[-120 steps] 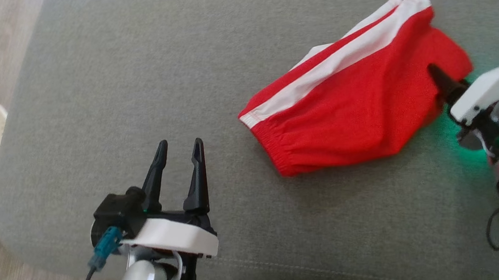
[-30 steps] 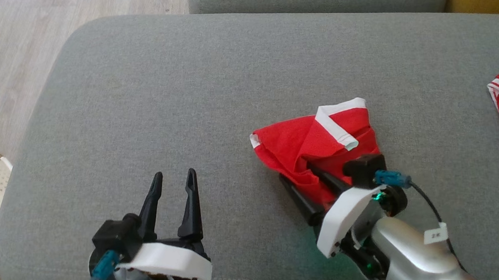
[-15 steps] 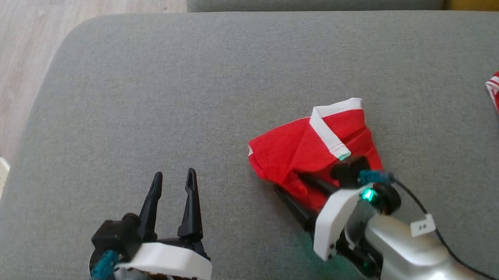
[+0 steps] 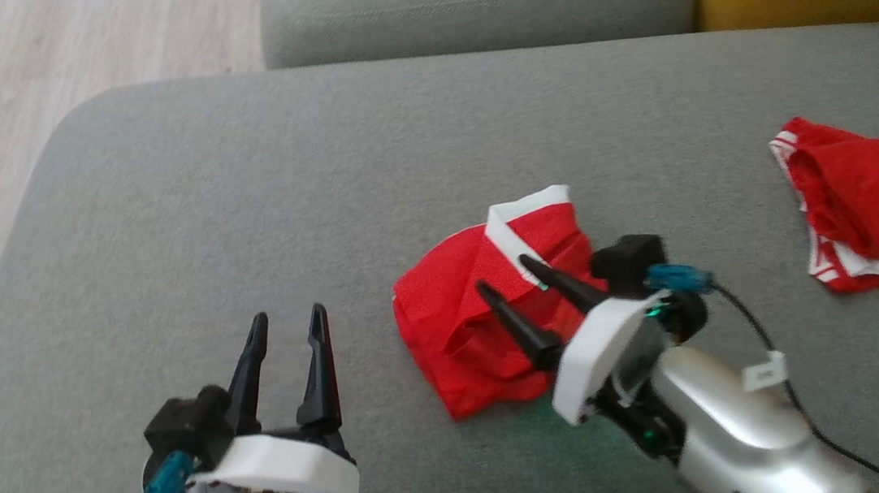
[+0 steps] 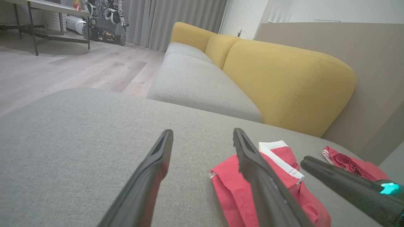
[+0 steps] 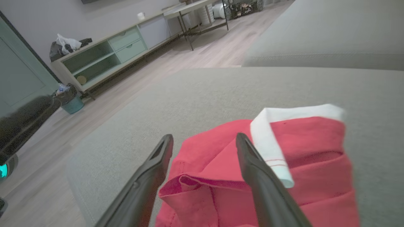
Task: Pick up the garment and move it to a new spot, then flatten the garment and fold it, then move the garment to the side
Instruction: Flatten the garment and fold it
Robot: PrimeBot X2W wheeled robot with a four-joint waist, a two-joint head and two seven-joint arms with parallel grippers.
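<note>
found the left gripper (image 4: pixel 287 314) near the front edge of the grey cushion (image 4: pixel 236 178), left of centre, fingers spread apart and empty. further right, about midway along the front half, saw the crumpled red garment (image 4: pixel 457 334) with its white band lying on the cushion, and the right gripper (image 4: pixel 503 272) over it, fingers likewise wide apart, not clamped on the cloth. toward the cushion's right edge, noted a second red garment (image 4: pixel 874 184), well apart.
</note>
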